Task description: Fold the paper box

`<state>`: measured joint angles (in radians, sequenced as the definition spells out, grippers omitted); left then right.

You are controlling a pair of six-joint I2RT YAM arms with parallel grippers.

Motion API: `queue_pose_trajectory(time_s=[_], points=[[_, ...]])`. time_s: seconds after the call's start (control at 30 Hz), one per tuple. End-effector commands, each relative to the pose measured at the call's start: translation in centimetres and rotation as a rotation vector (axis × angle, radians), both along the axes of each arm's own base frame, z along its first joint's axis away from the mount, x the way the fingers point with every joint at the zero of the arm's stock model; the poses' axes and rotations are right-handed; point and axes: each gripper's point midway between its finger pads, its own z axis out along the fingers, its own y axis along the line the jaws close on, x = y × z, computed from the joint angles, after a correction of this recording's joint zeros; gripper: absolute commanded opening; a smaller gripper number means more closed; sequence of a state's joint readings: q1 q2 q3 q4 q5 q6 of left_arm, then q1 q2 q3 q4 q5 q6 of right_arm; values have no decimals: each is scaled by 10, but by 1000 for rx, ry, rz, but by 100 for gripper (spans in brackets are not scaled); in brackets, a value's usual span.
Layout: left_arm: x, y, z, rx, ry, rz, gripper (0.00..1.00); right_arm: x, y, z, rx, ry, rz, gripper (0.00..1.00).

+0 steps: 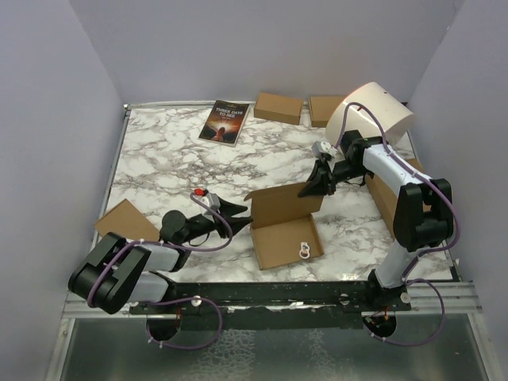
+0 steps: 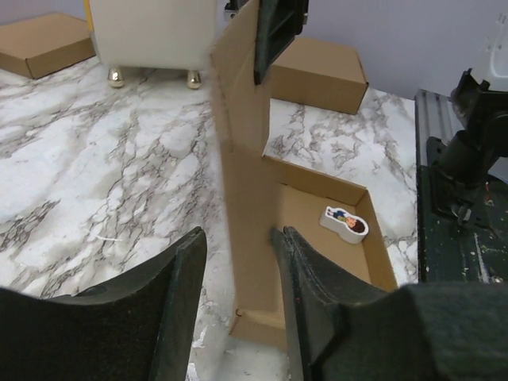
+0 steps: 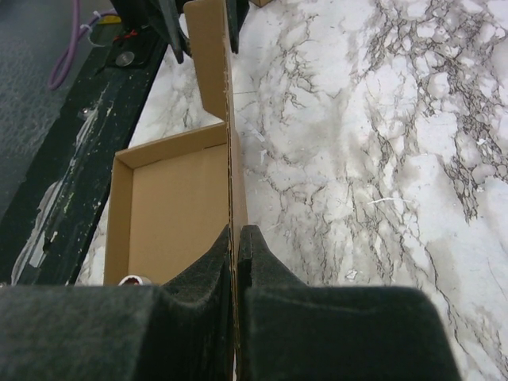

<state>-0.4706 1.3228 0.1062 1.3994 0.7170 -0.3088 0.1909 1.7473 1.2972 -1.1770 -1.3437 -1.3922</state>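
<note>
The paper box point(image 1: 282, 238) lid point(image 2: 242, 206) stands upright, running left to right. The right fingers point(image 3: 208, 266) clamp its right end; the left fingers point(image 2: 178, 302), apart, straddle its left end.

The paper box point(image 1: 284, 238) is plain brown corrugated cardboard, only partly folded. Its shallow rectangular tray has its side walls raised. It lies flat on the marble desk point(image 1: 175, 159) near the front edge, roughly midway between the two arm bases and turned slightly askew. The wide lid panel rises from the tray's far long edge and stands close to upright, leaving the tray open. The right tool point(image 3: 236, 238) is pinched closed on the lid's free edge near its right end.
</note>
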Motion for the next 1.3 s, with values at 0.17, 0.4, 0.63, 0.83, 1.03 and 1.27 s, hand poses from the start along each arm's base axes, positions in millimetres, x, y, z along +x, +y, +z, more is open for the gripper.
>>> queue_pose_trajectory(time_s=[0.17, 0.4, 0.63, 0.83, 1.03, 1.27], points=[[-3, -10, 5, -2, -18, -83, 45, 4, 2, 10, 27, -36, -3, 1], [-12, -3, 27, -89, -64, -90, 48, 5, 1, 9, 22, -37, -4, 1], [-3, 22, 41, -145, -50, 81, 58, 11, 0, 9, 0, -48, -22, 1], [24, 32, 31, -101, 171, 246, 56, 18, -3, 10, -40, -84, -70, 4], [37, 38, 17, -52, 316, 388, 53, 24, -4, 9, -62, -85, -102, 3], [43, 10, 14, 74, 301, 412, 51, 28, -4, 8, -77, -88, -123, 3]])
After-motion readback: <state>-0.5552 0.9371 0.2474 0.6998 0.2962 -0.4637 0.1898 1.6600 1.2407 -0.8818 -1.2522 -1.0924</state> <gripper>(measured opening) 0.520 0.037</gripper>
